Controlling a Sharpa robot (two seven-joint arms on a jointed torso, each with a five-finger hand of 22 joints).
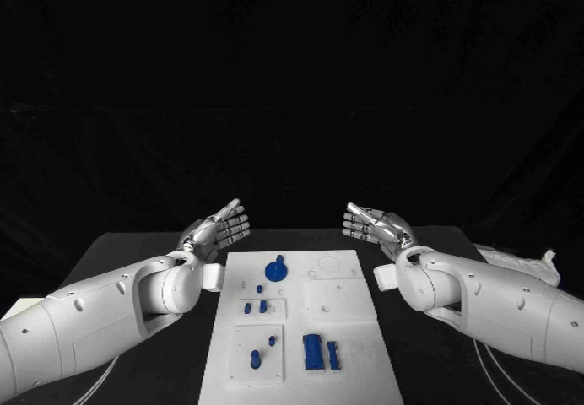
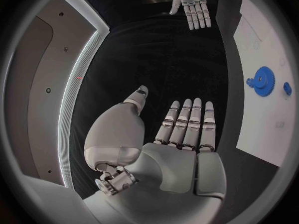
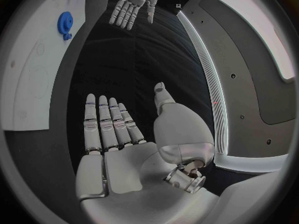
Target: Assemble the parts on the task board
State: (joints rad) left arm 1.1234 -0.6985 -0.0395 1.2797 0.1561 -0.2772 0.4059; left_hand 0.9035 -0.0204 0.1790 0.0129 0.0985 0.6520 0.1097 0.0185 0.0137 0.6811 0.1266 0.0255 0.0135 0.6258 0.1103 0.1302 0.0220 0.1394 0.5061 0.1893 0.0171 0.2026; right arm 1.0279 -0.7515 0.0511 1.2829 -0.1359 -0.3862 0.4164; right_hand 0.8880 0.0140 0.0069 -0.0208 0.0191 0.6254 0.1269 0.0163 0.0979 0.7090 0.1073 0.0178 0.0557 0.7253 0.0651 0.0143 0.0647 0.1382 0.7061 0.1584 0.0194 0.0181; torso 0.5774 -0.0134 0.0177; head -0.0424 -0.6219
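The left hand (image 2: 181,149) lies flat above the black counter (image 2: 156,55), fingers (image 2: 196,119) straight, holding nothing. Opposite, the right hand (image 2: 190,2) is spread too. Beside them the white board (image 2: 261,124) carries a blue gear (image 2: 263,80) (and a small blue peg (image 2: 287,88)).

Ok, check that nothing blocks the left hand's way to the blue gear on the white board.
Nothing visible does. The left hand hovers open beyond the white task board's far left corner; only bare board lies between it and the round blue toothed gear.

White board (image 1: 353,337) on a black desk (image 1: 134,253); blue parts (image 1: 278,271); silver hands, left (image 1: 219,226) and right (image 1: 375,224), on white arms.
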